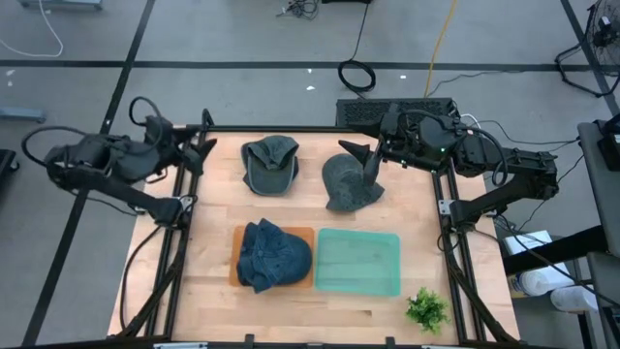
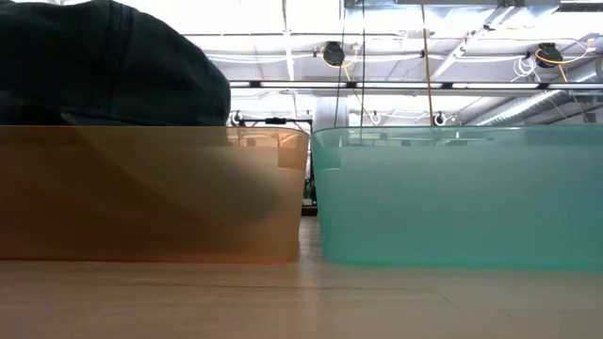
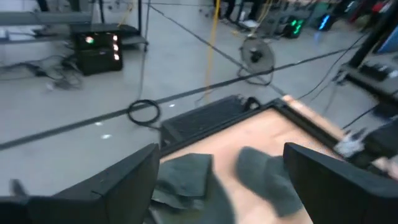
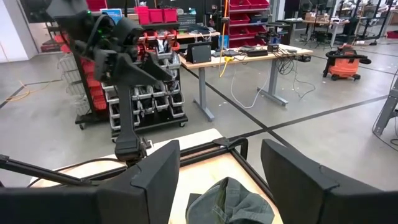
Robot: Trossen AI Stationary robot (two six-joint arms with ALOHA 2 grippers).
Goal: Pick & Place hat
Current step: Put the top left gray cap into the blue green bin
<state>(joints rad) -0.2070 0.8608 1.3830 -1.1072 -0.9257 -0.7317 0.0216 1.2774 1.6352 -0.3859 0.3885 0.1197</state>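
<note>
Open jaws we see on both grippers, the left gripper [image 1: 205,145] at the table's [image 1: 208,291] back-left edge, the right gripper [image 1: 366,160] above a grey hat [image 1: 347,184], holding nothing

Overhead looks down; low view faces both bins [image 2: 151,193] closely.

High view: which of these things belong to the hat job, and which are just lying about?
Job:
denim hat in the orange bin
green hat
grey hat, under the right gripper
teal bin
left gripper, open, at the table's left edge

Lying about:
plant
black box
cable coil
</note>
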